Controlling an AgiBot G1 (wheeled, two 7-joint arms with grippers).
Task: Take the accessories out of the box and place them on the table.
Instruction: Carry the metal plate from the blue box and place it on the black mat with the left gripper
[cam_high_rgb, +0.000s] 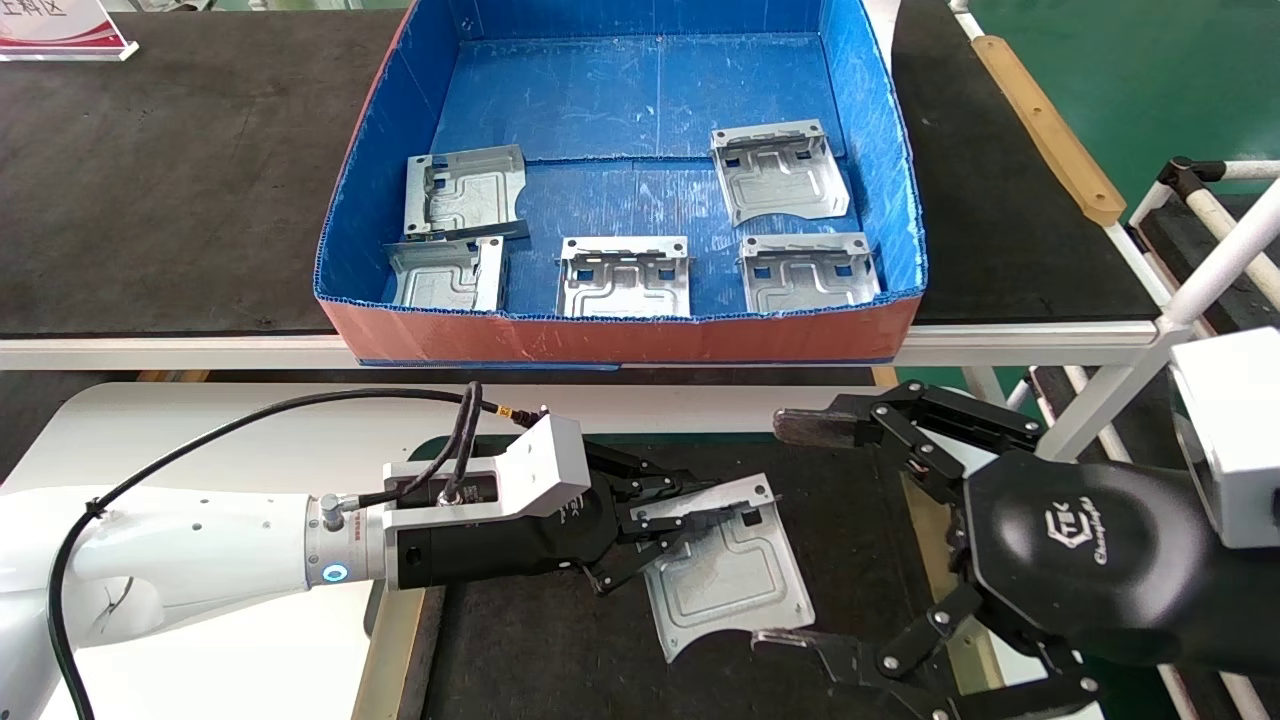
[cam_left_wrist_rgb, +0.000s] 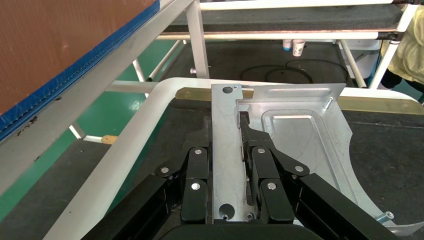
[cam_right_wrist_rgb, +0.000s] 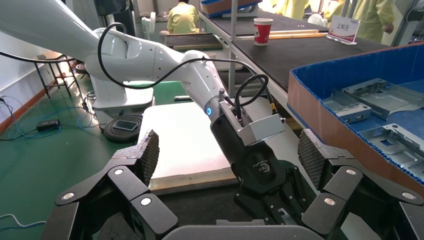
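Observation:
Several silver accessories (cam_high_rgb: 625, 277) lie in the box (cam_high_rgb: 620, 338), which has blue inner faces and stands on the bench; two are at its left, one at front centre and two at its right. One more accessory (cam_high_rgb: 725, 575) is down at the black mat (cam_high_rgb: 540, 640) of the white table (cam_high_rgb: 200, 430). My left gripper (cam_high_rgb: 690, 505) is shut on that plate's upturned flange (cam_left_wrist_rgb: 227, 145), a finger (cam_left_wrist_rgb: 257, 160) on each side. I cannot tell whether the plate rests on the mat. My right gripper (cam_high_rgb: 795, 535) stands wide open just right of it, pads (cam_right_wrist_rgb: 150, 155) apart, holding nothing.
The box sits at the front edge of a long black bench (cam_high_rgb: 180, 170) with a white frame rail (cam_high_rgb: 150, 350). A tan strip (cam_high_rgb: 1045, 125) and white tube frame (cam_high_rgb: 1200, 260) are at the right. A sign (cam_high_rgb: 60, 25) stands back left.

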